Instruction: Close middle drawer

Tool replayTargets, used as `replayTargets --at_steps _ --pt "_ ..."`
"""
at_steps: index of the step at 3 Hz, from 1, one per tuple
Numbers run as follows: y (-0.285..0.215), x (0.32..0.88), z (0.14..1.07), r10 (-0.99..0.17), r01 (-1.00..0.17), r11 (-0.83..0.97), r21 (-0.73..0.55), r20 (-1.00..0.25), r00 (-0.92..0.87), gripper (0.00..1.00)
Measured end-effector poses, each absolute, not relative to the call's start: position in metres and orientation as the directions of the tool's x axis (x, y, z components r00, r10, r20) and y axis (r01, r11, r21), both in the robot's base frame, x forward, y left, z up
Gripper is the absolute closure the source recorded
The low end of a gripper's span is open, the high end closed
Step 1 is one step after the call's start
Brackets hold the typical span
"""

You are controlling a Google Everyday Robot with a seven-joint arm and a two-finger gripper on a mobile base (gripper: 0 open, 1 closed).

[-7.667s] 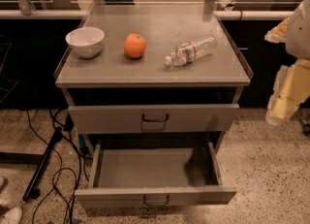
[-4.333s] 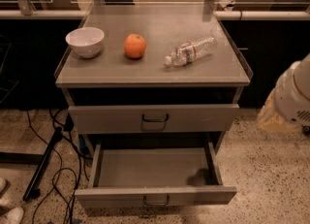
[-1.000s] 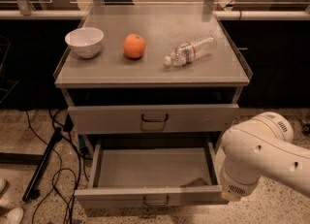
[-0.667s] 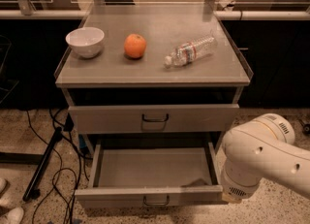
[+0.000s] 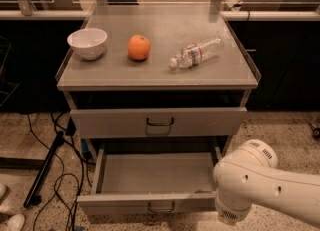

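A: Where is the middle drawer [image 5: 125,202]?

B: Pulled far out toward the near side, below the worktop [image 5: 160,75]. Its grey inside lies open to view, and its flat front carries a small dark loop handle [image 5: 161,207] at centre. The upper drawer [image 5: 115,121] above it stands out only a little.

A: And the claw?

B: It does not show. Only the white arm [image 5: 265,187] comes in from the near right, its rounded joint overlapping the near right corner of the middle drawer. The claw is somewhere past that joint, so I cannot tell whether it is open or closed.

A: What sits on the worktop?

B: A white bowl [image 5: 87,42] at the left, an orange [image 5: 139,47] just right of it, and a clear plastic bottle [image 5: 196,52] lying on its side further right, all apart from one another. Dark cables [image 5: 60,175] trail on the speckled floor at the left.
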State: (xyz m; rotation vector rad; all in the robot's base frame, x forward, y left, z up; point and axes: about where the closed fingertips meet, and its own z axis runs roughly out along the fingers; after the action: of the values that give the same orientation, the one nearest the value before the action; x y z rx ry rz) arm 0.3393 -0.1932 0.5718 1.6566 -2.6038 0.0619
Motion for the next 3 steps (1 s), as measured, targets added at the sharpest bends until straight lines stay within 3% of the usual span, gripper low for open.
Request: replayTargets --at_steps 3 --pt "-0.177 0.365 0.501 -0.893 -0.899 0.438 -0.009 0.111 -0.436 1.00"
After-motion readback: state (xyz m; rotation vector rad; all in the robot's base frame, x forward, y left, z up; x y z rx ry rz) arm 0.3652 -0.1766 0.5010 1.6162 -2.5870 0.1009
